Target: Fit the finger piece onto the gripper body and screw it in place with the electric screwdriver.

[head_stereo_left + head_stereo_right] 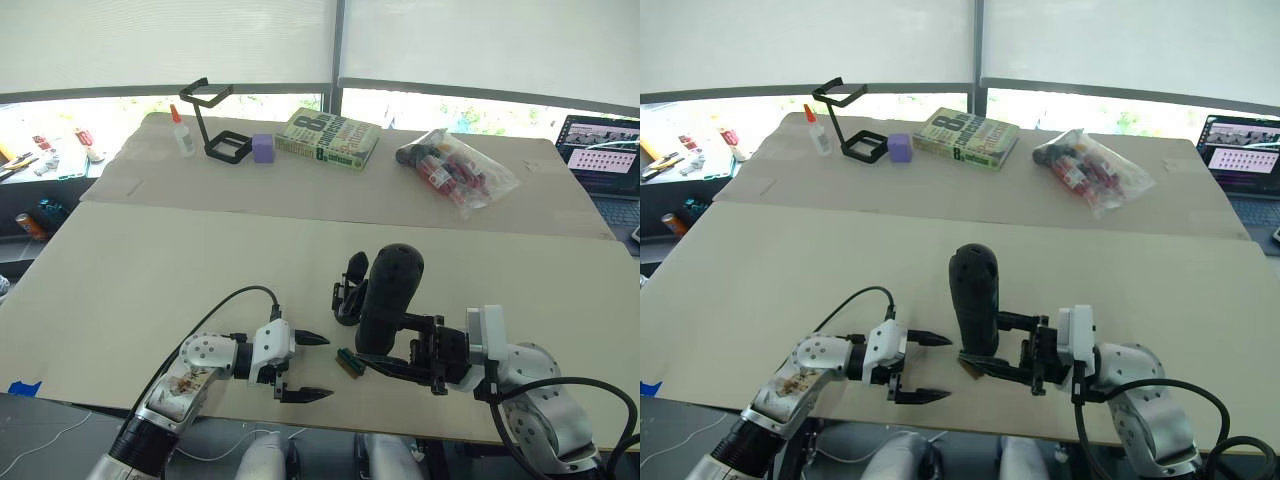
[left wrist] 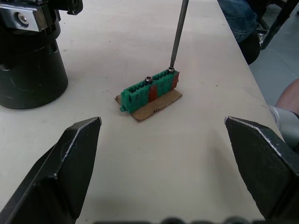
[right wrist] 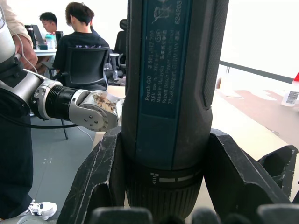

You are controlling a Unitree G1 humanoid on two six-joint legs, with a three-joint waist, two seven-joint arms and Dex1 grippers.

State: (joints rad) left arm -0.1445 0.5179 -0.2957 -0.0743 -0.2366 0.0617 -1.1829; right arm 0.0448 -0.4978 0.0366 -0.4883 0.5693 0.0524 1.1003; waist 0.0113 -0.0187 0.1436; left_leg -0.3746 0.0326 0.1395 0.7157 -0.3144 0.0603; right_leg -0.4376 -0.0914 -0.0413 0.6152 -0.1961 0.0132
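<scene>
Electric screwdriver (image 1: 388,297) stands upright near the front edge of the table (image 1: 150,280), clamped at its lower end between the fingers of my right gripper (image 1: 395,358).

Far left, back of table: I see a glue bottle (image 1: 181,131), a black wire-frame stand (image 1: 215,125) and a purple block (image 1: 263,148); further along, a book (image 1: 328,138) and a clear bag of small bottles (image 1: 455,168).

Front left: my left gripper (image 1: 307,367) hovers low over the table with its fingers spread wide and nothing between them.

Centre: a green-and-brown block (image 2: 150,91) lies on a scrap of card just ahead of the left gripper; the screwdriver's thin metal bit (image 2: 177,33) comes down onto a screw at one end of it. The gripper body (image 1: 350,291) sits just behind, on the screwdriver's left side, standing apart from it.

Far right: a laptop (image 1: 604,150) at the table's edge.
</scene>
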